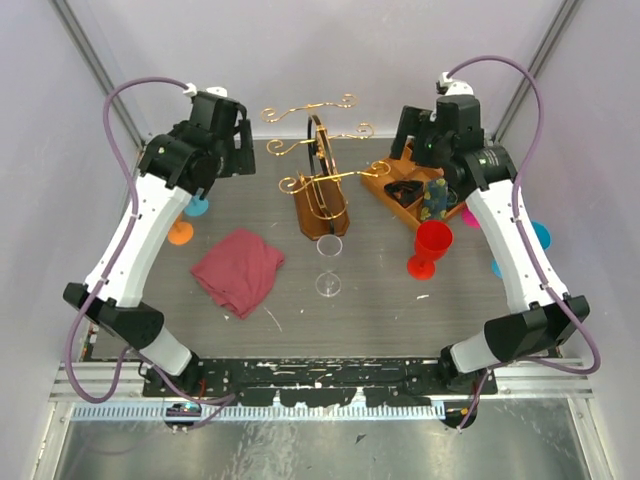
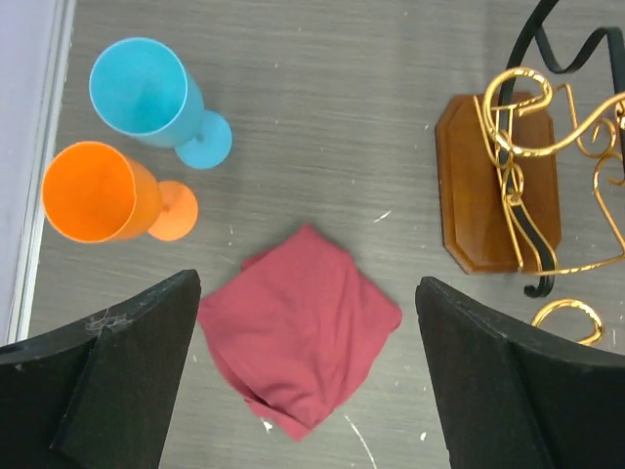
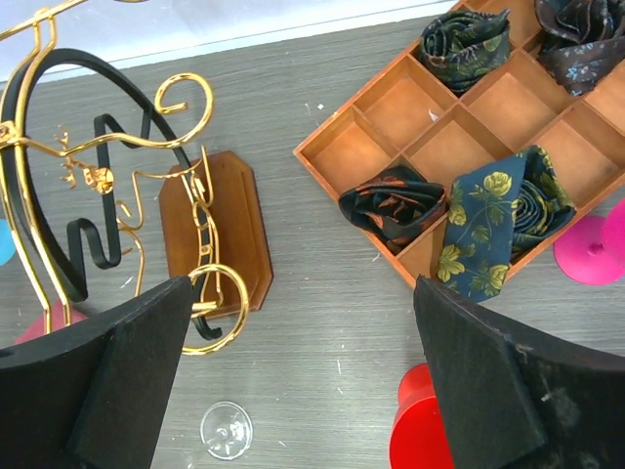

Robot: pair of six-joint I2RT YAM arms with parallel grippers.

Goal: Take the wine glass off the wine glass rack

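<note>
Both arms' fingers spread, wine glass unclaimed

Right fingers and left fingers gape empty either side of the wine glass rack. The clear wine glass sits just off its near end. A careless reach could snag the gold wire arms and tip everything.

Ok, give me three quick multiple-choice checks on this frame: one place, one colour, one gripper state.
1. Where does the red cloth lie?
A in the wooden tray
B beside the wine glass rack, on the left arm's side
C draped over the rack

2. What are the two cups in the left wrist view?
A a red and a green one
B both pink
C a blue cup and an orange cup

3. How are the left gripper and right gripper?
A both open, empty
B left shut on the cloth
C right shut on a cup

Answers: 1 B, the top view shows it beside the rack's base. 2 C, the colours are plain. 3 A, fingers spread wide with nothing between.
</note>
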